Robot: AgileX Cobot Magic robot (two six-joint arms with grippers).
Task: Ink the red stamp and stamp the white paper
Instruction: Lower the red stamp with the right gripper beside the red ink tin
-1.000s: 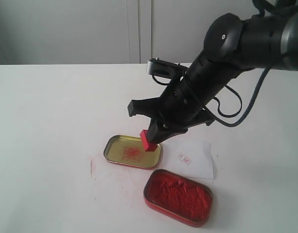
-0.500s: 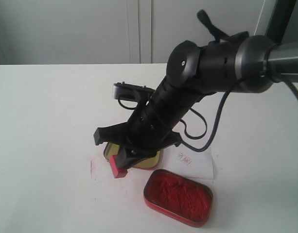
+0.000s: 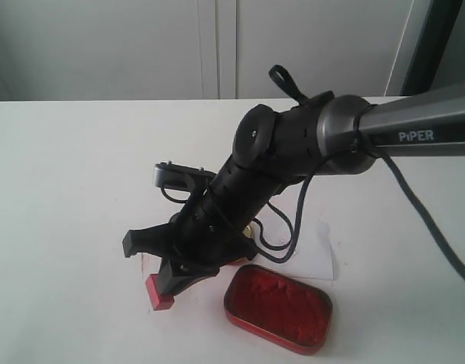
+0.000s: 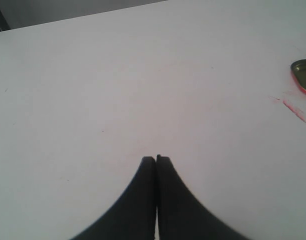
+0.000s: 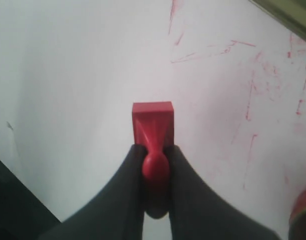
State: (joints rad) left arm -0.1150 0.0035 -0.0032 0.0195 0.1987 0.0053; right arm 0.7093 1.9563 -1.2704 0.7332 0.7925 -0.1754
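Observation:
The red stamp (image 3: 159,292) (image 5: 153,120) is held by its knobbed handle in my right gripper (image 3: 168,283) (image 5: 155,150), which is shut on it. The stamp's square base sits low at the bare tabletop, left of the red ink tin (image 3: 278,307); whether it touches the table I cannot tell. The white paper (image 3: 314,254) lies behind the red tin, partly hidden by the right arm. My left gripper (image 4: 156,159) is shut with nothing in it, over bare white table away from these things.
A gold tin lid (image 4: 305,75) lies mostly hidden under the right arm. Red ink smears (image 5: 250,100) mark the table near the stamp. The right arm reaches across the middle of the table, above the lid and part of the paper.
The right arm has swung left and toward the front, carrying the stamp from above the gold lid down to the bare table left of the red tin.

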